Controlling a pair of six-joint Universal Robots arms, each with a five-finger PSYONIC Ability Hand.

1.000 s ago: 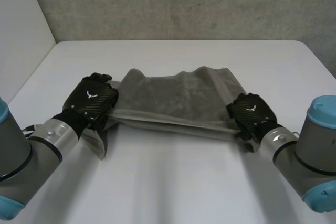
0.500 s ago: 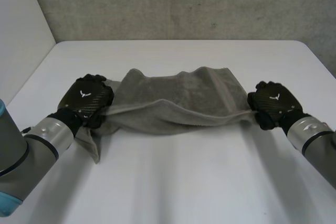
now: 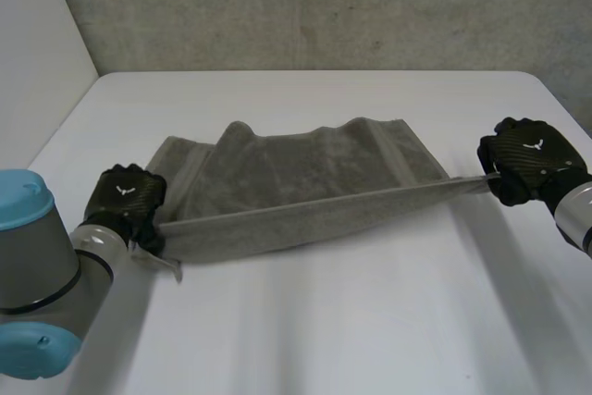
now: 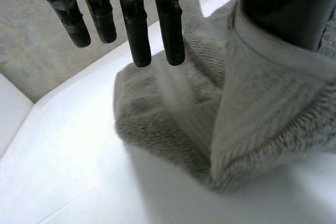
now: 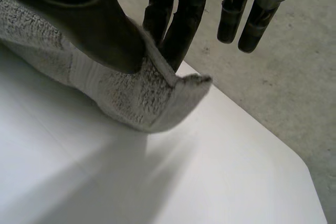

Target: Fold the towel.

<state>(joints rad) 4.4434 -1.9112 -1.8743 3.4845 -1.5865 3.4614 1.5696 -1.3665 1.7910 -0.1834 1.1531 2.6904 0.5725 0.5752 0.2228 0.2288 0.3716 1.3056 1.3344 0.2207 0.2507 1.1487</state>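
Towel [image 3: 305, 178] stretched taut; right hand [image 3: 531, 158] pinches one corner, left hand [image 3: 125, 199] seemingly pinches another.

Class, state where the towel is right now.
In the head view the towel lies across the table, its near edge stretched between the left hand at left and the right hand at right.

the head camera sits behind and above the towel [image 3: 305, 182], looking down across the table [image 3: 305, 321] to the wall [image 3: 305, 6] beyond it, far enough off to take in its whole length. each wrist camera looks along its own palm from very close, left hand [image 4: 134, 19] at the towel's left end, right hand [image 5: 184, 19] at its right corner; those ends also show from the head.
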